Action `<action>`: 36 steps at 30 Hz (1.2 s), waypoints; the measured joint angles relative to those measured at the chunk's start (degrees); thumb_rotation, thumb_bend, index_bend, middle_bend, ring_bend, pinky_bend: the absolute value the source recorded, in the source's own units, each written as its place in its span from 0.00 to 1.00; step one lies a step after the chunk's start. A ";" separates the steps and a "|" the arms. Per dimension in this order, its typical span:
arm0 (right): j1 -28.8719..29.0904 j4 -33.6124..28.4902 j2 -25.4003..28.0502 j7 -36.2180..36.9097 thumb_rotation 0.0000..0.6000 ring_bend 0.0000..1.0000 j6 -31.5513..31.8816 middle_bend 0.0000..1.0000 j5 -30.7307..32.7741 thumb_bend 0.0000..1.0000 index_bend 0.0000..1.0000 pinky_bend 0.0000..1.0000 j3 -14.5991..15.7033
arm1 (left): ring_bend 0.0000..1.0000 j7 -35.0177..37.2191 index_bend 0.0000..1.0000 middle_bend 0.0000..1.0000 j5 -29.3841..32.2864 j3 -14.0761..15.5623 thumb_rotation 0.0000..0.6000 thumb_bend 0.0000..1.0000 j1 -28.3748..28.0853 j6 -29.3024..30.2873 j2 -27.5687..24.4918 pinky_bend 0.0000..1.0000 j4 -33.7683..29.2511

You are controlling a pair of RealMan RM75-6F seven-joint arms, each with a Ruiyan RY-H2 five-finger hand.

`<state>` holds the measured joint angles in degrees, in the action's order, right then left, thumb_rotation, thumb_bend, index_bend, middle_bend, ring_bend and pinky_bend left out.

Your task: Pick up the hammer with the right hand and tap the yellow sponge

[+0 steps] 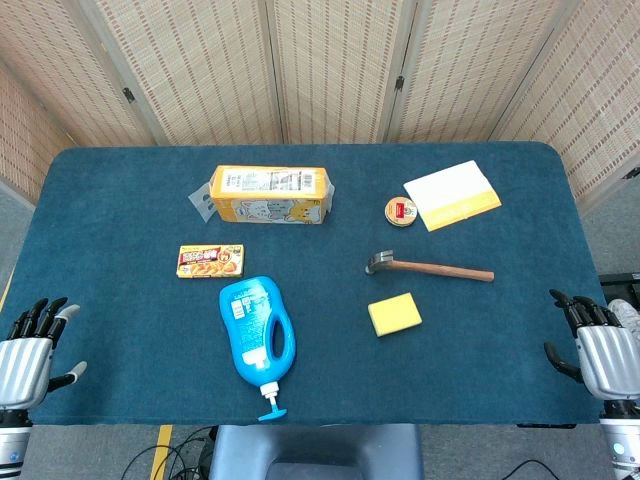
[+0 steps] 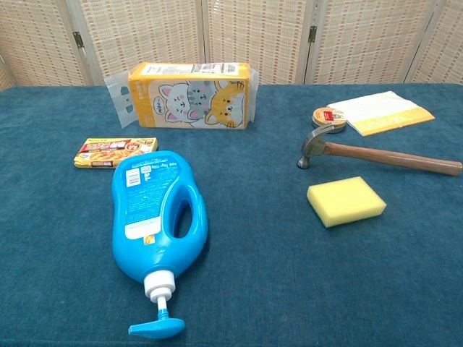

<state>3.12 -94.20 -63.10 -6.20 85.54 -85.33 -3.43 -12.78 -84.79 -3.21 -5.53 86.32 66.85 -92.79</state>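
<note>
A hammer (image 1: 430, 268) (image 2: 376, 154) with a metal head and a brown wooden handle lies flat on the blue table, head to the left. Just in front of it sits the yellow sponge (image 1: 394, 314) (image 2: 346, 201). My right hand (image 1: 598, 345) hangs at the table's front right corner, fingers apart and empty, well to the right of the hammer's handle end. At the front left corner my left hand (image 1: 30, 345) is likewise spread and holds nothing. Neither hand shows in the chest view.
A blue detergent bottle (image 1: 256, 335) lies at front centre. Behind it are a small curry box (image 1: 211, 260) and a yellow tissue pack (image 1: 270, 194). A round tin (image 1: 401, 211) and a white-yellow booklet (image 1: 452, 194) lie behind the hammer. Folding screens stand at the back.
</note>
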 measured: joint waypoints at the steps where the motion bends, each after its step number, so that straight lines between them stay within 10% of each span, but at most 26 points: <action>1: 0.00 -0.02 0.03 0.01 1.00 0.19 0.00 0.30 -0.04 0.23 0.17 0.28 0.02 | 0.10 -0.01 0.22 0.15 -0.02 -0.03 1.00 0.17 0.00 0.06 0.04 0.19 0.03; 19: 2.04 0.47 -0.10 0.20 1.00 0.23 -2.19 0.35 -0.48 0.26 0.17 0.29 -0.72 | 0.10 -0.33 0.22 0.15 0.18 0.17 1.00 0.17 0.27 0.10 -0.18 0.19 -0.72; 36: 19.11 4.93 -7.94 -5.36 1.00 0.14 -23.37 0.28 8.57 0.28 0.17 0.24 -7.28 | 0.10 2.33 0.24 0.15 0.78 0.78 1.00 0.17 1.63 0.64 -0.95 0.19 0.15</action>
<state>22.23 -89.27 -71.05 -11.56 62.17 -76.76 -10.71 -10.45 -84.01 -2.43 -3.91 86.97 65.90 -92.64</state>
